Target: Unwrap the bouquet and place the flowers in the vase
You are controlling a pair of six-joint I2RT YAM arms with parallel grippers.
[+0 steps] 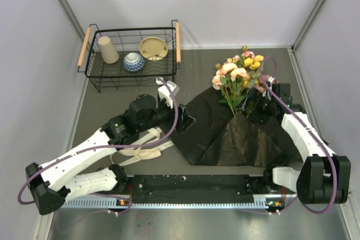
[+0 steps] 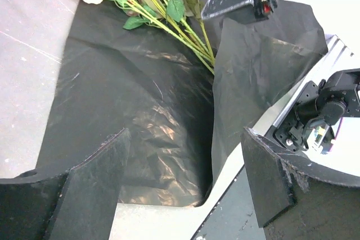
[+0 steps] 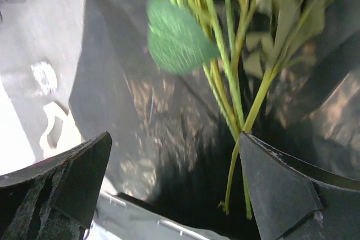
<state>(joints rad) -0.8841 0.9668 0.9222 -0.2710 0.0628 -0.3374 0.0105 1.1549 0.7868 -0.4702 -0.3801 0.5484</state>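
Two robot arms reach over a sheet of black paper [image 1: 225, 139] that lies partly folded up on a grey table [image 1: 95, 111]. The flowers [image 1: 239, 71] rest on the far right part of the paper, with the blooms pointing away from the arm bases. Their green stems [image 3: 225, 82] run back toward the near edge.

The right gripper [image 3: 174, 139] is the nearer one. Its fingers are spread wide, and the stem ends lie between them, closer to one finger, not pinched. The stems run roughly along the gripper's line of reach, so a grasp would likely mean closing across them.

The left gripper [image 2: 185, 139] is also spread wide and empty. It hovers over the left side of the paper, well apart from the stems. A cream ribbon [image 1: 140, 147] lies loose beside the left arm.

The clear vase is hard to make out. A small pale object [image 1: 167, 89] just in front of the wire basket [image 1: 129, 80] is part of the left arm, not the vase. The right wrist view is blurred.
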